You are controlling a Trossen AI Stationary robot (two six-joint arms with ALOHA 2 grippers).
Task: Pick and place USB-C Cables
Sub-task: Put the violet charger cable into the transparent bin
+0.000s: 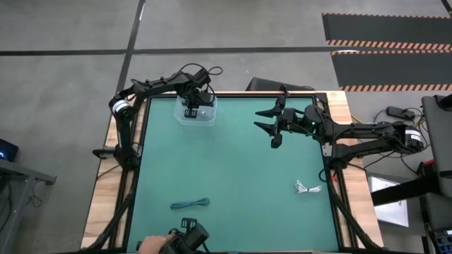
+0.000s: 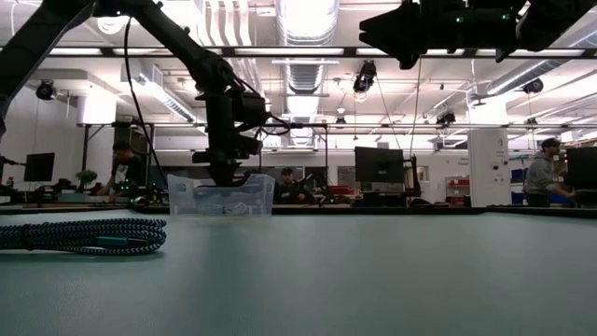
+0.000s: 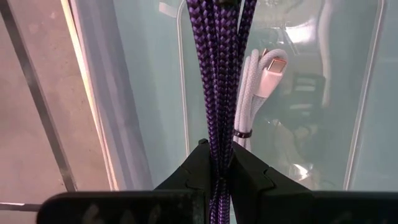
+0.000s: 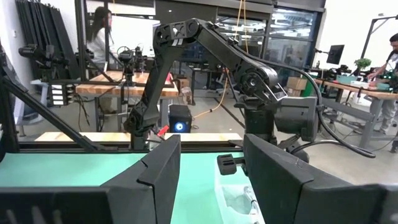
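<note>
A clear plastic bin (image 1: 206,117) stands at the table's far left. My left gripper (image 3: 219,149) hangs over it, pointing down, shut on a dark purple-black braided cable (image 3: 221,62). A white coiled cable (image 3: 252,93) with a pale plug lies inside the bin. A teal braided cable (image 1: 189,204) lies on the mat near the front edge, and a white cable (image 1: 308,188) lies at the front right. My right gripper (image 1: 267,120) hovers open high over the far right of the mat, touching nothing. My left gripper pinches several strands of the dark braided cable (image 3: 219,134) side by side between its two fingers. The fingers come from above, pointing down, and the strands run along them. The bundle hangs below the fingers into the clear bin (image 2: 221,198); I cannot tell whether its lower end rests there.
A person's hand (image 1: 150,245) with a dark object (image 1: 187,236) shows at the table's near edge. Open green mat (image 1: 240,176) lies between the bin and the loose cables. Wooden borders (image 1: 353,183) frame the mat.
</note>
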